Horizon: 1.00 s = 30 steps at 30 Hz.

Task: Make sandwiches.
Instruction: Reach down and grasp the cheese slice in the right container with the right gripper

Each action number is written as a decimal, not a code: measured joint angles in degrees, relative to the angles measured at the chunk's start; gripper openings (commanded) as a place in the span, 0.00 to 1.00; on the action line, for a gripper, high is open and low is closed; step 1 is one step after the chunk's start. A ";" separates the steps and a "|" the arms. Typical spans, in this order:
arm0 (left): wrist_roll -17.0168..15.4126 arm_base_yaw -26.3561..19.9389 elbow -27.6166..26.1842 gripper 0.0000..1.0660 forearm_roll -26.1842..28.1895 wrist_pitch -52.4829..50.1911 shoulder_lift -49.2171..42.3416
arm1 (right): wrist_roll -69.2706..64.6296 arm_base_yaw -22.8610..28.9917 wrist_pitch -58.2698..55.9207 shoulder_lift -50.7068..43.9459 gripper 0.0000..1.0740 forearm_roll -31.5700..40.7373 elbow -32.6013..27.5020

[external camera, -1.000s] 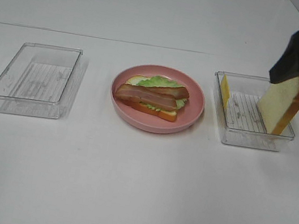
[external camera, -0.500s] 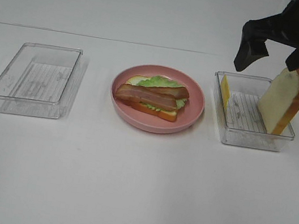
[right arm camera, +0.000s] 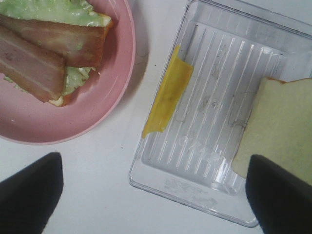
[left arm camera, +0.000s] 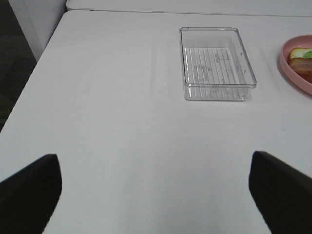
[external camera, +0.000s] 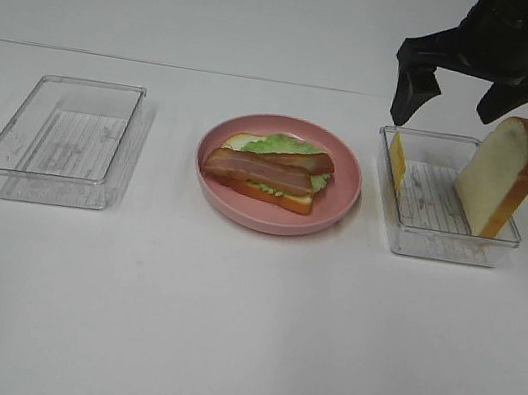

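**Right arm poised over the supply tray.** The right end effector point(external camera: 447, 104) hangs above the right-hand clear plastic tray point(external camera: 438, 249), its jaws spread wide with nothing between them. We judge that the coming move turns on the thin yellow cheese slice point(external camera: 396, 162). It lies below the end effector, standing on edge against the tray wall nearest the round pink plate point(external camera: 340, 202). In the right wrist view the cheese point(right arm camera: 168, 92) runs its long axis along the tray's long wall, roughly crosswise to the line joining the two fingers. A pale bread slice with orange-brown crust point(external camera: 499, 176) leans upright against the opposite wall, apart from the cheese. On the plate rests the unfinished sandwich point(external camera: 269, 170): bread, green lettuce and two brown-pink bacon strips on top, with cheese and top slice not yet added. The left-hand clear plastic tray point(external camera: 65, 129) shows nothing inside. The left end effector point(left arm camera: 155, 190), likewise wide open and holding nothing, hovers over the white table point(external camera: 241, 336) well apart from the plate, so the right arm is the nearer
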State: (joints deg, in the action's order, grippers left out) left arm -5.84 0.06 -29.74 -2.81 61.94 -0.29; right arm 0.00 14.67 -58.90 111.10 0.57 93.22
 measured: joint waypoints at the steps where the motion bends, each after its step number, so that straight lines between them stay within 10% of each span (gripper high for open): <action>1: 0.00 0.00 0.00 0.90 0.00 0.00 0.00 | -0.57 0.11 0.06 0.52 0.92 -0.17 0.11; 30: 0.00 0.00 0.00 0.90 0.00 0.00 0.00 | -1.66 0.11 8.59 8.77 0.92 3.15 0.11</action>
State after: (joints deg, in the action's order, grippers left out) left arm -5.84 0.06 -29.74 -2.81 61.94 -0.29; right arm -1.66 14.78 -50.31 119.86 3.72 93.33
